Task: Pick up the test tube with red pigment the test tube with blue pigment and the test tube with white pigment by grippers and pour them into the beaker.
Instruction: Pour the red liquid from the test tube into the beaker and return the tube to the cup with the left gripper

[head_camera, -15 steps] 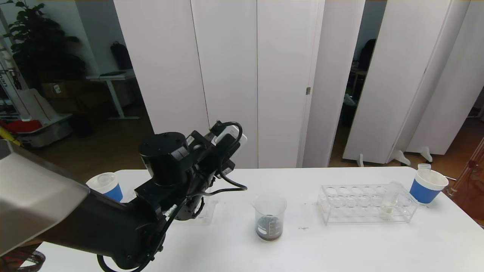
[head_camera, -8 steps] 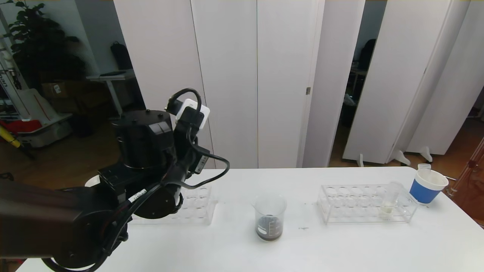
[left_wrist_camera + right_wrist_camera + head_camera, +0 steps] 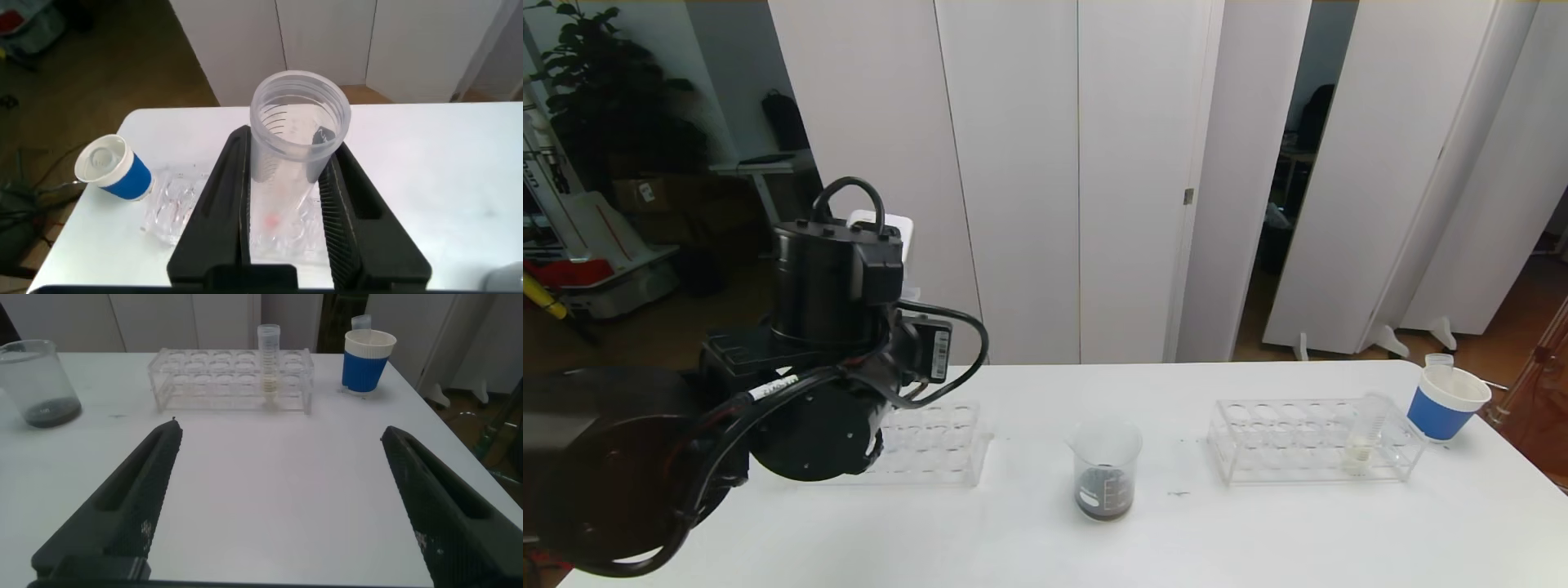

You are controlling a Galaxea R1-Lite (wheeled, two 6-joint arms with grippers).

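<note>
**Emptied tube clamped over the left rack**

A clear ridged test tube, nearly empty with a faint red trace at its bottom, is gripped between the closed fingers of the left gripper above the left rack, at about 9 o'clock from the beaker. The beaker is seen at the table's centre, dark liquid pooled at its bottom. The test tube with white pigment is stood in the right rack, at 3 o'clock from the beaker. A blue paper cup is placed just beyond that rack. The right gripper is held wide apart, empty, low over the table.
</note>
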